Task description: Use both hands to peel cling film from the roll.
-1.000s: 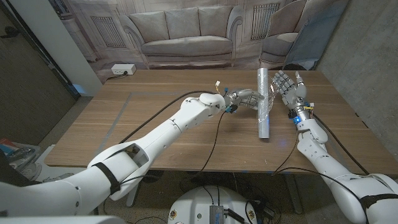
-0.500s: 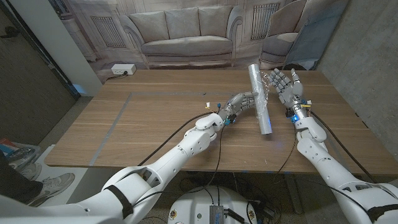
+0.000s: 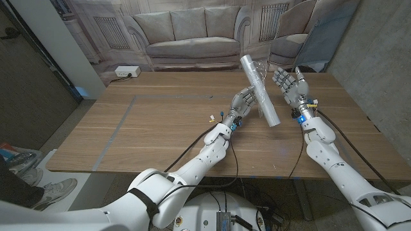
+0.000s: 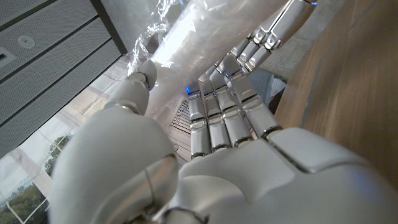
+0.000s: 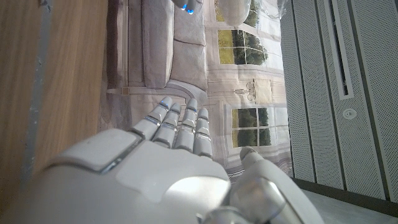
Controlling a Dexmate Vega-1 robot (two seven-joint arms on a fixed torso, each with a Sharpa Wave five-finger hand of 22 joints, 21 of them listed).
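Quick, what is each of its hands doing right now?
Left hand: holds the cling film roll off the table.
Right hand: open, fingers spread, holding nothing.

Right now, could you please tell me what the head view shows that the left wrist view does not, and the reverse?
Head view alone: the whole tilted cling film roll lifted off the wooden table, and the right hand open beside it. Left wrist view alone: a window behind the left hand. Both: the left hand gripping the roll.
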